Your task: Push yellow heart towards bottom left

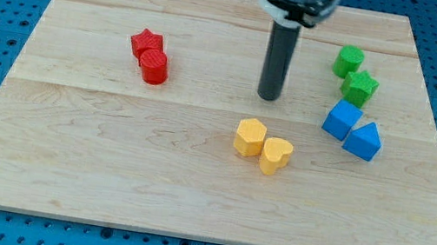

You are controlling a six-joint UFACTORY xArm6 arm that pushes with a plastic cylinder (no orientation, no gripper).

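Observation:
The yellow heart (276, 155) lies a little right of the board's middle, touching a yellow hexagon block (250, 136) on its left. My tip (269, 96) rests on the board above both yellow blocks, apart from them, about a block's width above the hexagon. The dark rod rises from it to the arm at the view's top.
A red star (146, 42) and a red cylinder (154, 67) sit together at the upper left. A green cylinder (349, 61) and green star (359, 87) sit at the upper right, with a blue cube (342, 119) and blue triangle (364, 140) below them. The wooden board (106, 166) ends in blue pegboard.

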